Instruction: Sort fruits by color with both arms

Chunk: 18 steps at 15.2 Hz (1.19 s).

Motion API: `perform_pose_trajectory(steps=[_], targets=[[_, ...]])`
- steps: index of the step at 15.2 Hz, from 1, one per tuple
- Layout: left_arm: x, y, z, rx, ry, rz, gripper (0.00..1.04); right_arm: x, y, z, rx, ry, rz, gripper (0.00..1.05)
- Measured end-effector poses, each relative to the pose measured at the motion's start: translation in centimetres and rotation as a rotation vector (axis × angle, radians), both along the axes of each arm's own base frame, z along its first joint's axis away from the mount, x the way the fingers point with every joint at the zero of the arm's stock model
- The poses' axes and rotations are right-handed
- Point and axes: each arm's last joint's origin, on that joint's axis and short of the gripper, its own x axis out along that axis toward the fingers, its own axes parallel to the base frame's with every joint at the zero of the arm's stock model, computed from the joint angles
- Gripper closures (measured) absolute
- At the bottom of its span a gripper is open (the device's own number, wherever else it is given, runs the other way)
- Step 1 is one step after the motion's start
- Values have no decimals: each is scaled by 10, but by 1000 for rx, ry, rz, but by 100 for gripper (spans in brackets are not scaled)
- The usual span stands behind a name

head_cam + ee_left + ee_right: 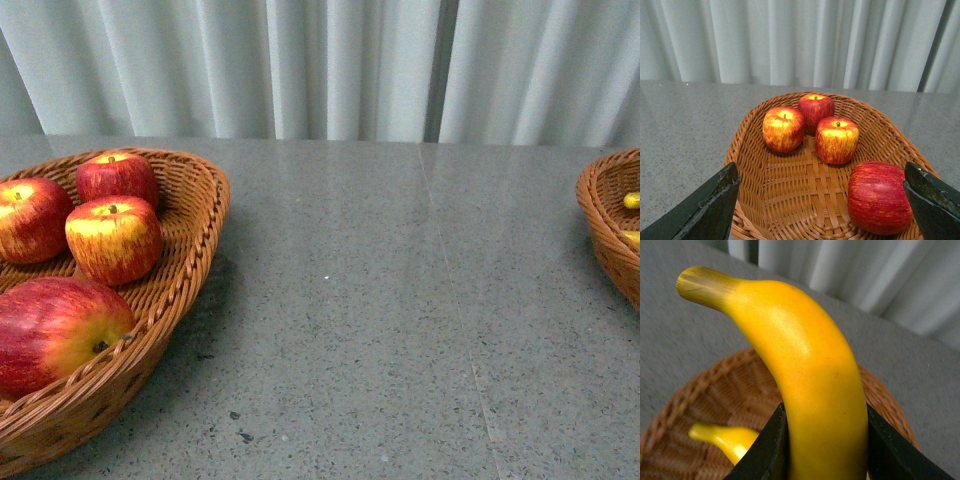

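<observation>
Several red apples streaked with yellow lie in a wicker basket (pixel 190 250) at the left of the front view, the largest apple (pixel 55 330) nearest. My left gripper (pixel 822 200) hangs open over that basket (pixel 790 200), its fingers (pixel 710 210) wide apart, with a big red apple (pixel 879 197) close to one finger and the other apples (pixel 836 140) beyond. My right gripper (pixel 825 445) is shut on a bright-yellow banana (pixel 810 375) held above a second wicker basket (pixel 705 390), where another banana (pixel 722 437) lies. Neither arm shows in the front view.
The grey speckled table (pixel 400 300) stretches between the two baskets. The banana basket (pixel 610 230) sits at the right edge of the front view, with bits of yellow fruit (pixel 632 200) inside. A pale curtain (pixel 330 60) hangs behind the table.
</observation>
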Motion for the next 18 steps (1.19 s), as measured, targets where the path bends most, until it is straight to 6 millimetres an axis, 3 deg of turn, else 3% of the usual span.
perform_pose_trajectory(steps=[1, 3, 7, 10, 12, 15, 16, 18], targets=[[0, 0, 0, 0, 0, 0, 7, -5, -7, -8, -29, 40, -12, 70], [0, 0, 0, 0, 0, 0, 7, -10, -8, -11, -56, 61, 20, 48], [0, 0, 0, 0, 0, 0, 7, -23, 5, 17, -47, -33, 69, 5], [0, 0, 0, 0, 0, 0, 7, -44, 17, 47, 29, -168, 104, 7], [0, 0, 0, 0, 0, 0, 7, -72, 30, 62, 118, -260, 141, 7], [0, 0, 0, 0, 0, 0, 7, -117, 39, 60, 241, -326, 174, 7], [0, 0, 0, 0, 0, 0, 7, -135, 44, 58, 263, -371, 99, 12], [0, 0, 0, 0, 0, 0, 7, -180, 54, 22, 263, -404, -153, 38]])
